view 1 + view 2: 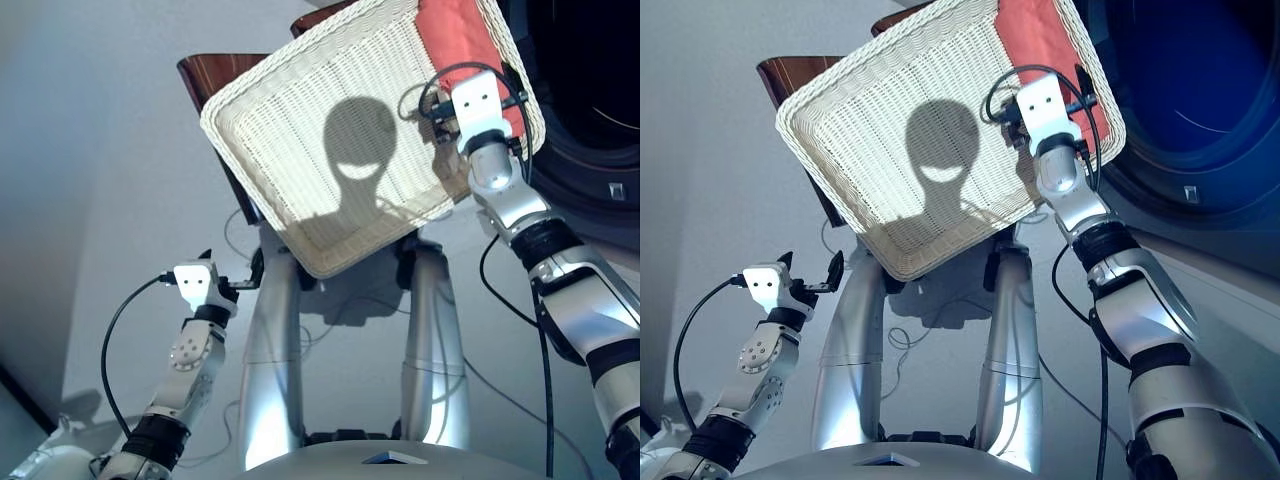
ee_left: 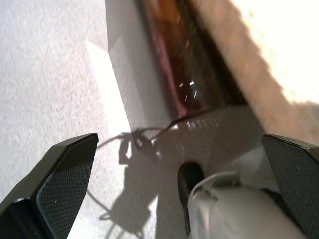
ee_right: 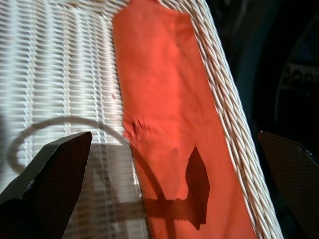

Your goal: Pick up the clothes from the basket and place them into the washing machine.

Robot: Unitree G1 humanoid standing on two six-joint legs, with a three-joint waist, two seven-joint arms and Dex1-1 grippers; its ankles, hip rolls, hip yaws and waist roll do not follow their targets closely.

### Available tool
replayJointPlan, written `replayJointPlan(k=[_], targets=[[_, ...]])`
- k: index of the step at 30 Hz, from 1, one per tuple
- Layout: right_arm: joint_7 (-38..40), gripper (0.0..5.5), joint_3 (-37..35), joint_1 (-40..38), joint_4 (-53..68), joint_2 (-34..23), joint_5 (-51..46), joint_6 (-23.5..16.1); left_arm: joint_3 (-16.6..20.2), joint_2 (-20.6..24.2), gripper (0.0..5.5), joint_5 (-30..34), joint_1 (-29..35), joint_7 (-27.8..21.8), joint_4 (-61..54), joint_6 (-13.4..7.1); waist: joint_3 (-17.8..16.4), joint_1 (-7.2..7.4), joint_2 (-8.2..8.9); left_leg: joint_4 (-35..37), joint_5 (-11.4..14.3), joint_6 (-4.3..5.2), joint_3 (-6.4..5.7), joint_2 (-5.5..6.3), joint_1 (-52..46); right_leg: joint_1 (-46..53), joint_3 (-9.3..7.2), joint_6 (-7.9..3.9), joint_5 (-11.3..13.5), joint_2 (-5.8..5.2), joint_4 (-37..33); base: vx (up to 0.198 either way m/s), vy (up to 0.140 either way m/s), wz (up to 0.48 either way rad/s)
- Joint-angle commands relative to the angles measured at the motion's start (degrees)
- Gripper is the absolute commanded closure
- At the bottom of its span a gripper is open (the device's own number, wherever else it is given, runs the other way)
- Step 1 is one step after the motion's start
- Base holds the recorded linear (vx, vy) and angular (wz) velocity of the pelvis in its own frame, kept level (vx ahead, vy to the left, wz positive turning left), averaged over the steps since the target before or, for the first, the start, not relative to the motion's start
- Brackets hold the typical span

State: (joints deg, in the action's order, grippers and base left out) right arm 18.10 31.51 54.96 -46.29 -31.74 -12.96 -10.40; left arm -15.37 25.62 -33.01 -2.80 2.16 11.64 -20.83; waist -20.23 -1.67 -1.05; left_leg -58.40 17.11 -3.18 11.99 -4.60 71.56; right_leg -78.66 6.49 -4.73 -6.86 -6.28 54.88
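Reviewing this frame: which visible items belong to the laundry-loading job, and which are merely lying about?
Part of the job:
- coral red garment, lying flat along the basket's side
- basket
- washing machine
- right gripper, open above the garment

Lying about:
- dark brown wooden piece under the basket
- loose cables on the floor

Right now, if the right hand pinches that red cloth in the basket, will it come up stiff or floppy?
Probably floppy: the red cloth lies flat and thin against the basket floor, so it should drape and hang. It looks light. One long edge runs along the basket's rim, so it may drag there. The right hand hangs open above it.
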Motion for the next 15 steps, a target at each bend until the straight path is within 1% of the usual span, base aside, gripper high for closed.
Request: replayJointPlan(k=[1, 5, 8, 11, 15], targets=[[0.58, 0.00, -1.83, 0.87, 0.52, -2.01, 1.09, -1.58, -0.27, -0.72, 0.00, 0.33, -2.58, -1.50, -1.57, -1.48, 1.59, 0.76, -2.57, 7.18, -6.19, 1.09, -0.35, 1.18, 1.22, 1.53, -2.67, 3.43, -0.55, 0.41, -1.59, 0.000, 0.000, 0.000], [2.48, 0.00, -4.86, 3.73, -7.28, -0.93, -2.86, -1.79, -1.24, -0.33, 0.00, -0.07, -2.20, -2.01, -1.95, -1.38, 1.60, 0.62, -4.16, 7.25, -5.81, 0.90, 0.38, 1.03, 0.42, 1.54, -1.88, 3.59, -0.64, 0.78, -1.80, 0.000, 0.000, 0.000], [4.42, 0.00, -7.24, 4.35, -8.04, -0.71, -4.40, -2.12, -1.74, -0.45, 0.00, -0.28, -1.64, -1.66, -1.46, -1.29, 1.53, 1.02, -4.89, 7.14, -5.53, 0.86, 0.77, 1.00, 0.19, 1.36, -1.46, 3.71, -0.90, 0.88, -1.51, 0.000, 0.000, 0.000], [5.88, 0.00, -9.56, 4.33, -8.10, -1.24, -5.90, -2.99, -2.37, -0.55, 0.00, -0.07, -0.97, -1.40, -1.32, -1.34, 1.39, 1.32, -5.75, 7.58, -5.53, 0.98, 1.57, 1.08, -0.41, 1.38, -1.00, 3.80, -1.19, 0.79, -1.23, 0.000, 0.000, 0.000], [6.97, 0.00, -10.56, 3.76, -6.67, -2.05, -5.06, -3.60, -3.24, -0.33, 0.00, 0.02, -1.00, -1.55, -1.61, -1.45, 1.24, 1.44, -6.62, 7.64, -5.39, 0.83, 2.05, 1.12, -0.79, 1.28, -0.72, 3.91, -1.53, 0.94, -0.80, 0.000, 0.000, 0.000]])
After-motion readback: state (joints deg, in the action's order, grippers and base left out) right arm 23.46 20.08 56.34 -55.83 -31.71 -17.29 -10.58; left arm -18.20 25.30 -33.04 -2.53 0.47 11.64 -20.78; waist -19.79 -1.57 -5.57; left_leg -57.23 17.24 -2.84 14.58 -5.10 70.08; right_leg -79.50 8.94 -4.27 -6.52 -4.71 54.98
